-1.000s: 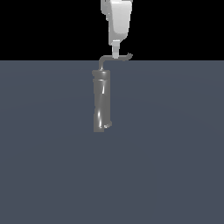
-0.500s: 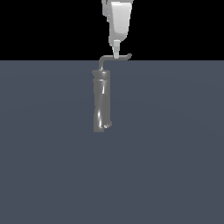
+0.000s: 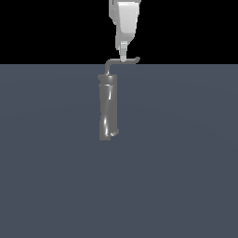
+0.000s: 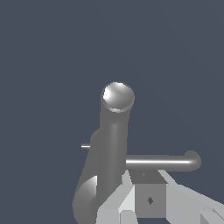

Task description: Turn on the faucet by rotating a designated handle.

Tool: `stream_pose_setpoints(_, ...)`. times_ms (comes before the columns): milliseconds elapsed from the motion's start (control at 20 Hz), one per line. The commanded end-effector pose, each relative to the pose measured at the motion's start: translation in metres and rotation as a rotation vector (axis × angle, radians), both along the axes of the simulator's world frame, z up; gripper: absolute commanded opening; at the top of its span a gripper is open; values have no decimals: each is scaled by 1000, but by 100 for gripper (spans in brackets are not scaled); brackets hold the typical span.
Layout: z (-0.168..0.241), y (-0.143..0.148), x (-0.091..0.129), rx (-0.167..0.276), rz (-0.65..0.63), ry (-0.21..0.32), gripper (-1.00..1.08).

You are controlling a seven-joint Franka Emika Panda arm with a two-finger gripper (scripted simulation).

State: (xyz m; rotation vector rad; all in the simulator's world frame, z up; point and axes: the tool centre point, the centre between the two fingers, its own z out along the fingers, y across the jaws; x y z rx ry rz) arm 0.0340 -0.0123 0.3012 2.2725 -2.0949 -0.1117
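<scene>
One faucet point(image 3: 108, 109) stands upright on the flat grey bench point(image 3: 186, 176), slightly toward the exterior view's left of centre, a glossy twisted column with a small nub low on its side. From its top the handle point(image 3: 122, 61) rises as a thin rod, curves through an elbow and runs toward the exterior view's right, ending in a slightly upturned tip. Further right along that horizontal run, the hand point(image 3: 123, 57) comes straight down from above, its fingertips meeting the rod about midway along. Whether the jaws are closed on the rod or only touching it, I cannot tell; the wrist view shows the hand's pale fingers beside the rod, their tips in view. To do the turn well, I judge the push should go sideways, staying level and well out from the column for leverage, following an arc around the column's axis without slipping off the tip.
</scene>
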Motion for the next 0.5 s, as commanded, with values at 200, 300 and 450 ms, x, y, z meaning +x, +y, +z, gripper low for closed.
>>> stream_pose_setpoints(200,-1,-33,49,-13,-45,-85,-100)
stream_pose_setpoints(300,-1,-35,54,-14,-48,-85,-100)
stream_pose_setpoints(450,0,-38,58,-15,-52,-86,-100)
